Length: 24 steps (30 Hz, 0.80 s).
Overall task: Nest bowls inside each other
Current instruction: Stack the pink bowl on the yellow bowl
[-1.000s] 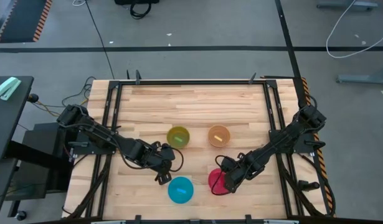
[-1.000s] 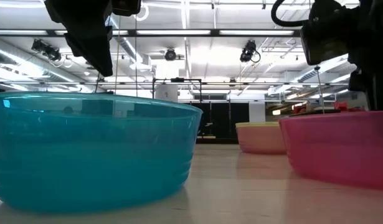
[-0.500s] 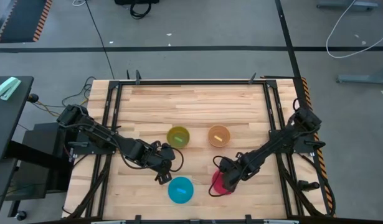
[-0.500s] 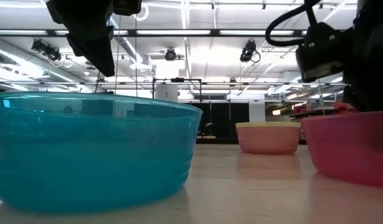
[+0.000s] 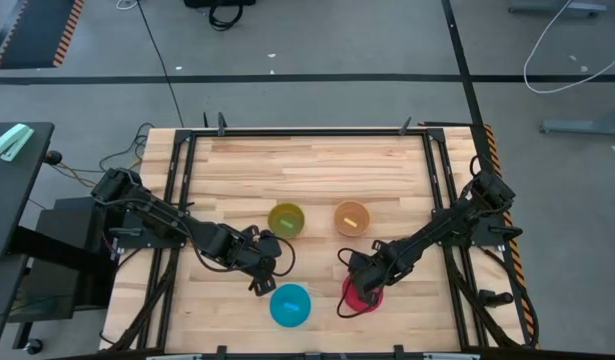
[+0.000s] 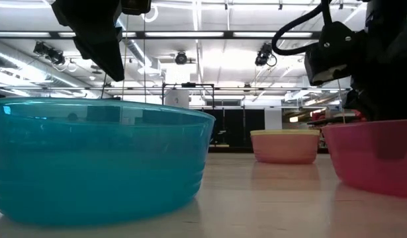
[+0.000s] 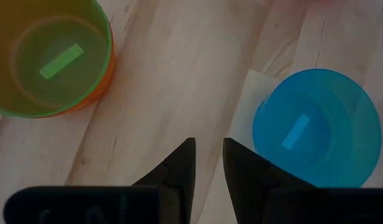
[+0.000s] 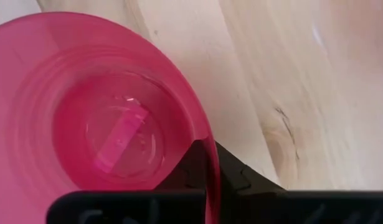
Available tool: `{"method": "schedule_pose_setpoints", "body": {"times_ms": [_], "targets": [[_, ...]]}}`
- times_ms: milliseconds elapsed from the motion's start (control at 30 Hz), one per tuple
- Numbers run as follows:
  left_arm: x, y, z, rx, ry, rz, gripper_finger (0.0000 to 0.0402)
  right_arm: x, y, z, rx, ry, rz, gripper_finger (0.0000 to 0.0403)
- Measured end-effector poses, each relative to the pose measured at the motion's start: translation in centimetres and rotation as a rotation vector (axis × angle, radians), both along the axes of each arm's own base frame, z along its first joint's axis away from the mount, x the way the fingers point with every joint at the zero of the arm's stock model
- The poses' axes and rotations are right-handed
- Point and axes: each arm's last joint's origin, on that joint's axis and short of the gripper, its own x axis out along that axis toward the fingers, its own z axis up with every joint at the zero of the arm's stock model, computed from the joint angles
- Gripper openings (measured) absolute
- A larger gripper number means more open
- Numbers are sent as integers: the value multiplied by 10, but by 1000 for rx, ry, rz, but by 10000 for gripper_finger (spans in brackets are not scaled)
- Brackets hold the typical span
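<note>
Right gripper (image 8: 207, 171) clamped on rim of round pink-red plastic bowl (image 8: 104, 118), table's 5 o'clock. Left gripper (image 7: 207, 163) near-closed, empty, at round blue plastic bowl's (image 7: 312, 127) 11 o'clock.

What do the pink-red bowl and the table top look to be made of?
The pink-red bowl looks like thin translucent plastic: glossy, ringed wall, with the wood and a finger showing through its rim. The table top seems pale jointed wood planks, with visible grain and a knot, matte.

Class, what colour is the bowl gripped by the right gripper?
Pink-red. The right gripper clamps the bowl at its rim, clearest in the right wrist view.
</note>
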Motion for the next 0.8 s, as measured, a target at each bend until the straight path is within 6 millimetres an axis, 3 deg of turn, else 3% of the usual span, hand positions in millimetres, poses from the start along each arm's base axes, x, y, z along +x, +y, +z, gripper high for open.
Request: {"method": "schedule_pose_setpoints", "body": {"times_ms": [200,467,800], "targets": [[0,0,0,11,-5,6,88,6,3,9,-23,-29,55,4],[0,0,0,12,-5,4,78,21,3,42,-147,-61,108,2],[0,0,0,13,-5,3,83,40,-31,84,-278,0,97,1]]}}
